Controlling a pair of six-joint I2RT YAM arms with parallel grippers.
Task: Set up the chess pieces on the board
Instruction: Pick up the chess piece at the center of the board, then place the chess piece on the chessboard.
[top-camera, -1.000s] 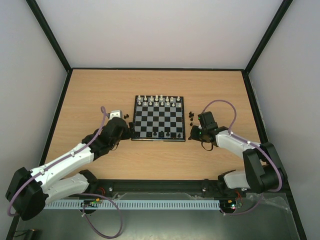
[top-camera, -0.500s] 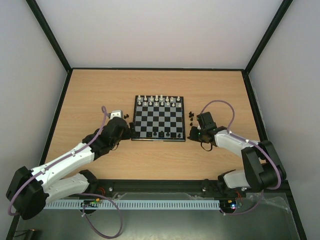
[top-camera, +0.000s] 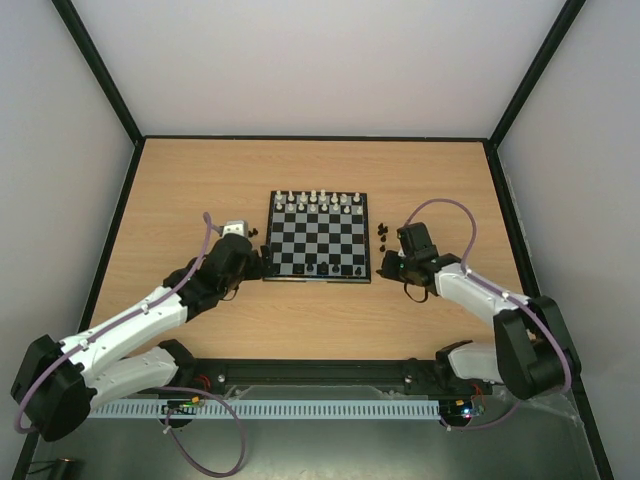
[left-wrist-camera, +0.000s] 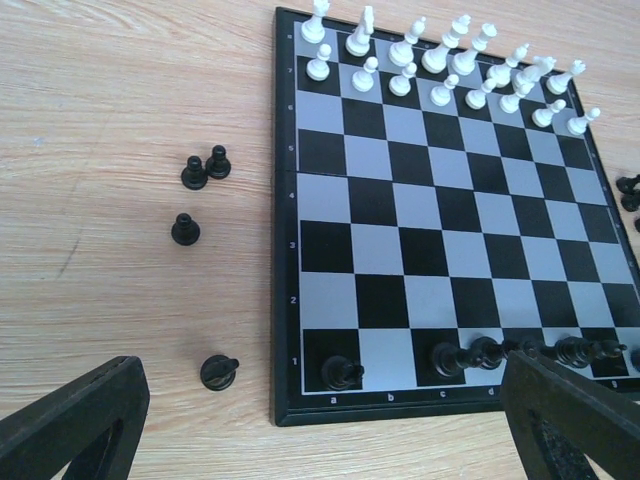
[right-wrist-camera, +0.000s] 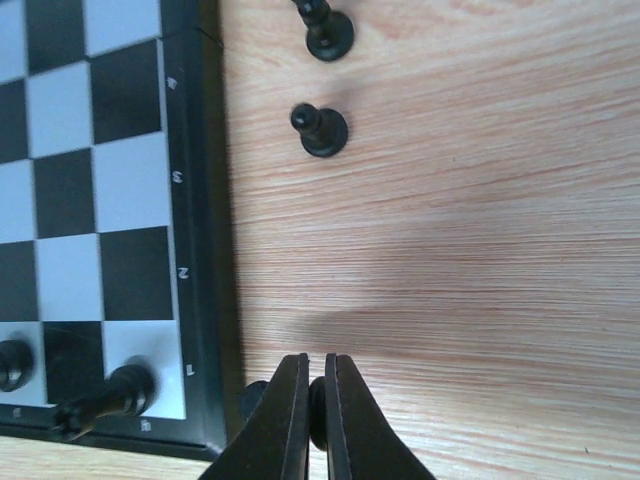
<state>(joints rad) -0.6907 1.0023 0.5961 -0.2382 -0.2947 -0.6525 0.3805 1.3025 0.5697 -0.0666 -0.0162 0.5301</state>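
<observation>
The board (top-camera: 319, 247) lies mid-table, with white pieces on its two far rows. Several black chess pieces stand on its near row (left-wrist-camera: 340, 373). My left gripper (left-wrist-camera: 320, 430) is open and empty, hovering over the board's near left corner (top-camera: 262, 268). Loose black pieces (left-wrist-camera: 185, 229) lie on the table left of the board. My right gripper (right-wrist-camera: 318, 410) is shut and empty by a small black chess piece, just off the board's near right corner (top-camera: 384, 268). Several more black pieces (right-wrist-camera: 322, 130) stand on the table beyond it.
The board's dark border (right-wrist-camera: 205, 250) runs just left of my right fingers. A black piece (right-wrist-camera: 120, 392) stands on the corner square beside them. Black-framed walls (top-camera: 135, 150) close in the wooden table.
The right arm's elbow has shifted slightly to the right while its gripper stays by the board's near right corner. The left arm has hardly moved.
</observation>
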